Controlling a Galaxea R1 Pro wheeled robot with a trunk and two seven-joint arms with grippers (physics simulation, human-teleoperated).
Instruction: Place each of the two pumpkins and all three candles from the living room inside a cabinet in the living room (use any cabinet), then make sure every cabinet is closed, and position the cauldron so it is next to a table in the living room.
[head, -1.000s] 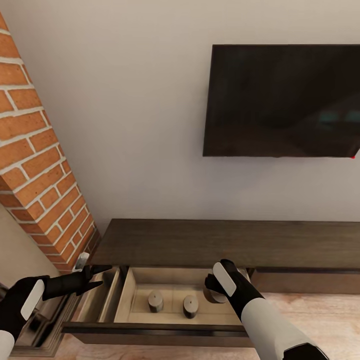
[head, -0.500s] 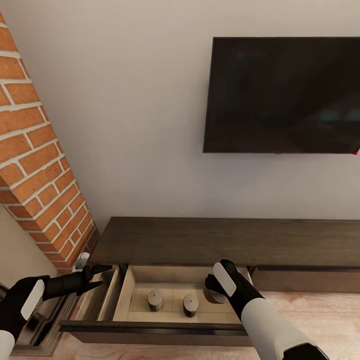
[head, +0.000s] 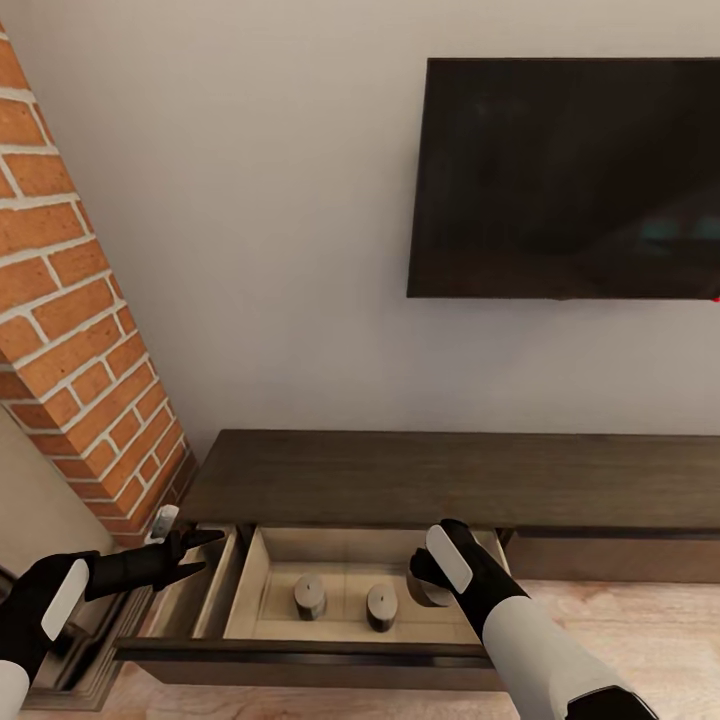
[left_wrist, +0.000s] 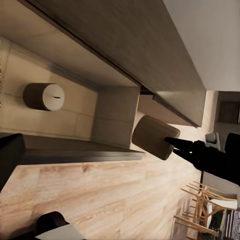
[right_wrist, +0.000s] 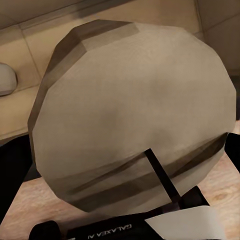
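**A:** Why is the right arm's fingers (head: 428, 583) hanging over the pulled-out beige-lined drawer (head: 340, 640) of the long dark-brown wooden TV cabinet (head: 450, 478)?

**B:** They are clamped on a squat olive-grey candle stub (right_wrist: 135, 115), carried upright. In the right wrist view its flat end with the thin dark wick faces the camera and the drawer floor lies just beyond. I judge this to be the third candle, about to be set down.

**A:** And the other two?

**B:** Two matching grey stubs stand upright on the drawer floor, one (head: 310, 597) farther from the right fingers, one (head: 381, 607) just beside them. That nearer stub is what stands in the way: the held candle wants the bare corner on the fingers' far side from it.

**A:** The left arm?

**B:** Its dark fingers (head: 195, 555) are spread apart with nothing between them, hovering by the drawer's end near the red brick fireplace wall (head: 70, 330), likely kept clear of the drop.

**A:** Anything else around?

**B:** A black wall TV (head: 570, 175) above the cabinet and light wood plank floor (head: 640, 630) beneath. The drawer is open, so closing it remains.
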